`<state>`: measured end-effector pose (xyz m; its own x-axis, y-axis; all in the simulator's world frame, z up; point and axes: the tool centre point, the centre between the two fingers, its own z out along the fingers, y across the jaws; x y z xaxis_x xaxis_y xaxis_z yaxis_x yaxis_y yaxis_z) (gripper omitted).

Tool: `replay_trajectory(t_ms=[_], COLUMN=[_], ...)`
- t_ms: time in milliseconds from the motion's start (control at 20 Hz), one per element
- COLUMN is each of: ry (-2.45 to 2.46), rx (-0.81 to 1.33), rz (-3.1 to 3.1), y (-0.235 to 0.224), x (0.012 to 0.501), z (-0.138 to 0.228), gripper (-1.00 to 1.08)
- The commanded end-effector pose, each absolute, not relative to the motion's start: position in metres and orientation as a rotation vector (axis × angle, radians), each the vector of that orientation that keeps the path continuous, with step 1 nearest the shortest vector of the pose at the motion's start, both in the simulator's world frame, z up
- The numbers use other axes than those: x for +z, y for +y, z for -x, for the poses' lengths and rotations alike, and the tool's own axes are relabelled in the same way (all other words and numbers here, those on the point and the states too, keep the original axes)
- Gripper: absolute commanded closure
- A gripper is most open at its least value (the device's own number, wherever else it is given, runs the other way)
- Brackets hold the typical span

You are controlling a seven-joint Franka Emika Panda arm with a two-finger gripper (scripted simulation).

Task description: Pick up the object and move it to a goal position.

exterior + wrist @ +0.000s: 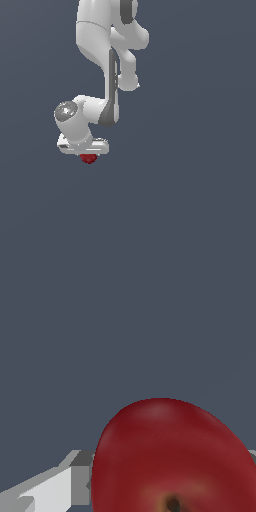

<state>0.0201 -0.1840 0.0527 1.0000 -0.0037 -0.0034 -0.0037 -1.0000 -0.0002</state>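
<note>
The object [89, 159] is a small dark-red apple-like ball that sits directly under the white gripper [88, 154] in the exterior view, left of centre. Only its lower half shows below the hand. In the wrist view the object [172, 456] looms large and close, with its dimple facing the camera. One grey-and-white finger [75, 483] presses against its side; the other finger is almost wholly hidden behind the ball. The gripper appears shut on the object.
The white arm [107, 55] comes down from the top of the exterior view. All around is a plain dark blue-grey ground [190, 190] with no other objects and no visible edges.
</note>
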Motion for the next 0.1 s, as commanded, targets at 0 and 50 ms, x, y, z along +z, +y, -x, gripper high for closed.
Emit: replay_trajectory(t_ms=[0,50], ry=[0.002,0.002], rx=[0.001,0.001], rz=[3.142,3.142], y=[-0.1815,-0.1811], x=[0.0542,0.0542], z=[-0.0223,-0.0224], gripper=[1.08,1.08])
